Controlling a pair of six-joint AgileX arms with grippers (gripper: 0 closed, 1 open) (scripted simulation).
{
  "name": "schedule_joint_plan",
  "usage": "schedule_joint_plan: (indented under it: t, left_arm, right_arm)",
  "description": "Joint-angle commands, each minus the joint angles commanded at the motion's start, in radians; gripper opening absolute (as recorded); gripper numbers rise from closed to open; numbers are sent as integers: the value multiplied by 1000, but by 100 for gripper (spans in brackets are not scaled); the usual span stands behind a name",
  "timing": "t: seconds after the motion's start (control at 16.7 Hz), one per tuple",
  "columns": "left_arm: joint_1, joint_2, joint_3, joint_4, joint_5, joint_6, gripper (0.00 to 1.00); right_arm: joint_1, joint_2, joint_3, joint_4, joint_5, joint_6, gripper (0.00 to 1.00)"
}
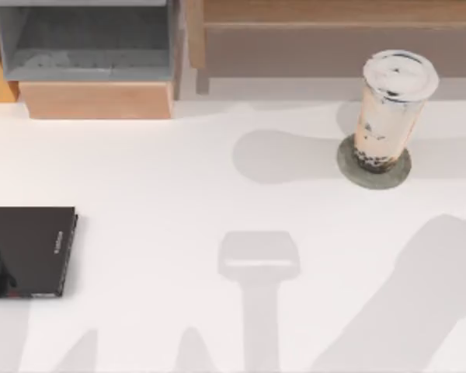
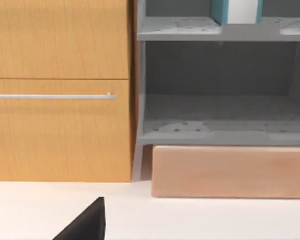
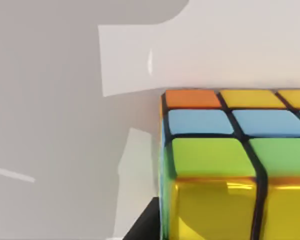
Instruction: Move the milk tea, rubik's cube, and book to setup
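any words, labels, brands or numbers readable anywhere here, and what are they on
Flat black book at the table's left: a small pale mark on its cover, too small to read.
White flat lid of the clear plastic milk tea cup: grey smudges, nothing legible.
No other text.

White table [image 1: 179, 194] — black book [image 1: 31, 249] (left), grey disc [image 1: 349, 167].

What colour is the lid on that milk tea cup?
The milk tea has a white lid, seen best in the top view.
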Motion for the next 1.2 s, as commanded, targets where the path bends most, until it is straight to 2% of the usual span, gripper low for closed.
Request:
schedule_joint_plan:
  t: [0.36,0.84,1.02,1.2]
  left_arm:
    - [0,0,0,0,0,0,100]
    - [0,0,0,0,0,0,100]
    - [0,0,0,0,0,0,100]
    - [0,0,0,0,0,0,100]
  right_arm:
    - [1,-3,3,-4,0,1,0]
    - [0,-36,74,-107,0,0,0]
    - [6,-44,68,-92,3,12,0]
    - [52,-134,50,6,26,74,0]
